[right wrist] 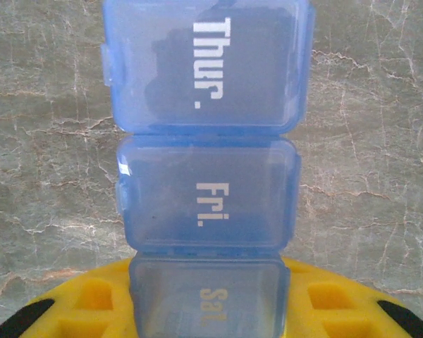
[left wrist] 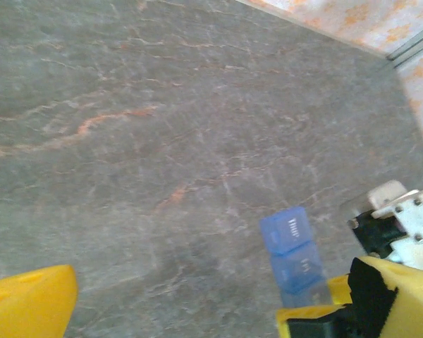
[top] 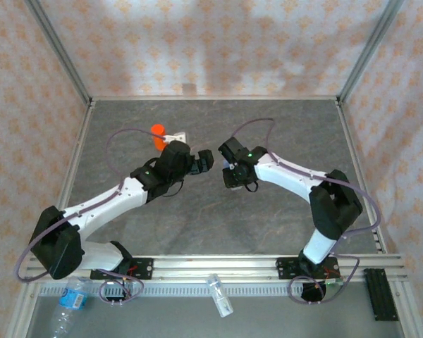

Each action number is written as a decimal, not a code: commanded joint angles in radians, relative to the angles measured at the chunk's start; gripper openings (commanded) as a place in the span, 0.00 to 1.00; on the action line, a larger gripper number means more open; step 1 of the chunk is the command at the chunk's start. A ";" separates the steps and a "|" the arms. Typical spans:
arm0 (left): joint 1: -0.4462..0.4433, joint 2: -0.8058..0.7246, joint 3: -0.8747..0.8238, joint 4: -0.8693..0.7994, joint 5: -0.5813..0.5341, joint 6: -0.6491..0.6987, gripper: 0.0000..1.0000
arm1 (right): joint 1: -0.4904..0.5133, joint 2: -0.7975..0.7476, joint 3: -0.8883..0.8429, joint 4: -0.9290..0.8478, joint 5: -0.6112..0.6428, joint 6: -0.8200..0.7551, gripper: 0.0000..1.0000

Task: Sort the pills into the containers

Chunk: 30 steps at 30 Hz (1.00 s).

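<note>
You had the right gripper clamped on the pill-organizer strip. In the right wrist view its yellow fingers sat on either side of the compartment marked "Sat", and the "Fri." and "Thur." compartments reached out past the fingertips in a straight row over the grey marbled worktop. The three blue lids you could see there lay flat and closed, and a dark shape showed through the "Thur." one, too vague to name. The strip was held up above the worktop. From the top camera the strip was near the middle of the worktop, at the tip of your right arm. Your left gripper faced it from just beside, so the two grippers were almost nose to nose. The left gripper stood wide apart, with bare worktop between its fingers. In the left wrist view one yellow finger was in the lower left corner and the blue strip lay toward the lower right. Beyond the left gripper, toward the far wall, an orange vial was on the worktop with a small white piece just beside it. A clear water bottle lay past the worktop's near edge, by the left arm's base.
</note>
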 commanded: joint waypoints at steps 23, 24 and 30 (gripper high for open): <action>0.105 0.092 -0.163 0.684 0.400 -0.598 0.97 | -0.018 -0.177 -0.041 0.046 -0.225 -0.064 0.34; 0.105 0.098 -0.168 0.700 0.402 -0.610 0.97 | -0.018 -0.179 -0.042 0.051 -0.232 -0.067 0.34; 0.103 0.108 -0.186 0.755 0.417 -0.642 0.96 | -0.018 -0.173 -0.036 0.055 -0.233 -0.065 0.34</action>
